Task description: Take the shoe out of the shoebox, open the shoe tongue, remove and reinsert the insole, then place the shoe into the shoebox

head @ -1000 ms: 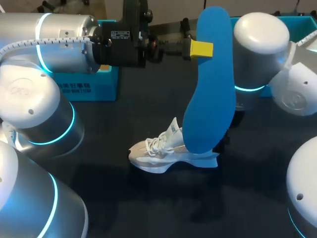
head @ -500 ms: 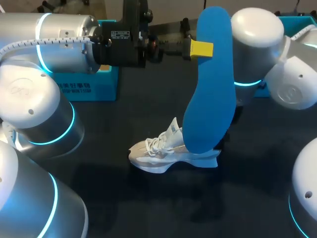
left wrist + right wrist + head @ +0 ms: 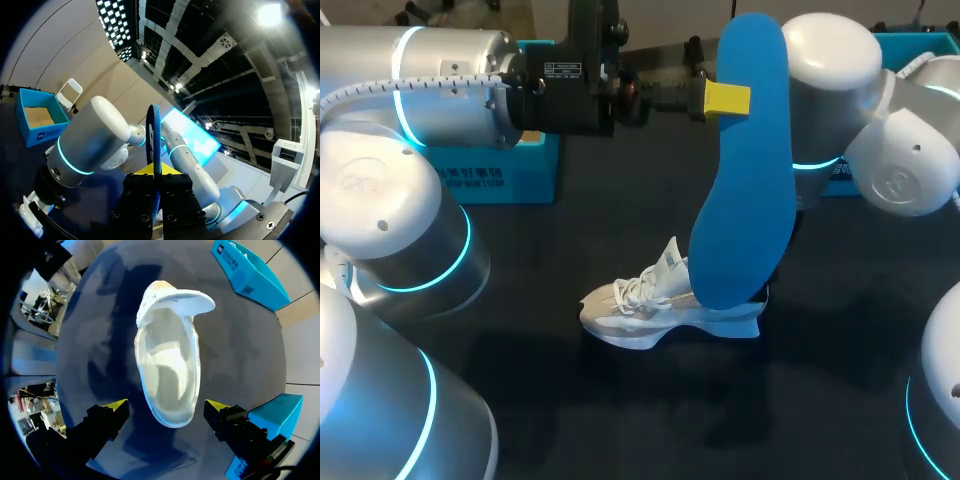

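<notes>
left pincer clenched on the blue insole, right pincer spread wide over the white sneaker

the left gripper [image 3: 720, 98] grips the blue insole [image 3: 745, 170] near its upper end, yellow tips pressed on both faces, and the insole hangs upright in front of the sneaker's heel. the left wrist view shows the insole [image 3: 154, 135] edge-on between the tips. the right gripper [image 3: 167, 407] is released, its fingers set either side of the sneaker [image 3: 167, 365] heel, seemingly with a gap on each side. the sneaker [image 3: 650, 310] stands upright on the dark table [image 3: 570, 400], tongue pulled forward, well apart from the blue shoebox [image 3: 490, 175]. the shoebox side carries dark print; a small label sits on the left wrist housing, too small to make out.
</notes>
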`<state>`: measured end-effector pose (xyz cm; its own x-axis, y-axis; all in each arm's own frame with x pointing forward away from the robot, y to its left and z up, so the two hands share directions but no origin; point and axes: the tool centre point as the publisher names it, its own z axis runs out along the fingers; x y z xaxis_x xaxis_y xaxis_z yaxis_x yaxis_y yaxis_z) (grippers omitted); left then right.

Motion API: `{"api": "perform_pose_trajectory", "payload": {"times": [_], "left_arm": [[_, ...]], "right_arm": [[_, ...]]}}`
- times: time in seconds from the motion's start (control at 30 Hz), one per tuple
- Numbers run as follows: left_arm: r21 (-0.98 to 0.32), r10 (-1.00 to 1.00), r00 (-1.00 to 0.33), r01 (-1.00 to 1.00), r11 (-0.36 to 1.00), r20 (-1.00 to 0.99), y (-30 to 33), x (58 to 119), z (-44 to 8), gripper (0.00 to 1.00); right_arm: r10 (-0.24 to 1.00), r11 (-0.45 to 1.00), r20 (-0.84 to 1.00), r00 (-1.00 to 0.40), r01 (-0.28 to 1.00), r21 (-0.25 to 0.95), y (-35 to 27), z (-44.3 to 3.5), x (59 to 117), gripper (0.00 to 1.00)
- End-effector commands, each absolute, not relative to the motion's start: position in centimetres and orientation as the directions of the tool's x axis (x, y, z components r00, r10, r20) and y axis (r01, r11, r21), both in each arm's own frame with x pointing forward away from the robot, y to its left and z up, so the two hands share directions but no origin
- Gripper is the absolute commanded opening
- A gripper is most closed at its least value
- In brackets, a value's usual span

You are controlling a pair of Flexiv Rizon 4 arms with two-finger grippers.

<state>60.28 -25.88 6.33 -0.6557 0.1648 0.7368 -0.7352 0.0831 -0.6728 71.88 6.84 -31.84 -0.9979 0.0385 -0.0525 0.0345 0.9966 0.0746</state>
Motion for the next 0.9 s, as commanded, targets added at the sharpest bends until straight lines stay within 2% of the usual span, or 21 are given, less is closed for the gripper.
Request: {"api": "perform_pose_trajectory", "payload": {"times": [0.03,0.3,0.5,0.9], "left_arm": [[-0.673,0.165,-0.656,-0.735,0.082,0.737,-25.8,60.2,6.2,0.0],[-0.673,0.165,-0.656,-0.735,0.082,0.737,-25.8,60.2,6.2,0.0],[-0.673,0.165,-0.656,-0.735,0.082,0.737,-25.8,60.2,6.2,0.0],[-0.673,0.165,-0.656,-0.735,0.082,0.737,-25.8,60.2,6.2,0.0]], "right_arm": [[0.039,0.997,-0.056,-0.998,0.035,0.074,6.8,-31.9,71.8,1.0],[0.039,0.997,-0.056,-0.998,0.035,0.074,6.8,-31.9,71.8,1.0],[-0.002,0.997,-0.057,-0.998,-0.006,0.083,8.7,-32.4,73.9,1.0],[-0.061,0.99,-0.031,-0.998,-0.065,0.128,10.7,-35.5,76.7,1.0]]}}
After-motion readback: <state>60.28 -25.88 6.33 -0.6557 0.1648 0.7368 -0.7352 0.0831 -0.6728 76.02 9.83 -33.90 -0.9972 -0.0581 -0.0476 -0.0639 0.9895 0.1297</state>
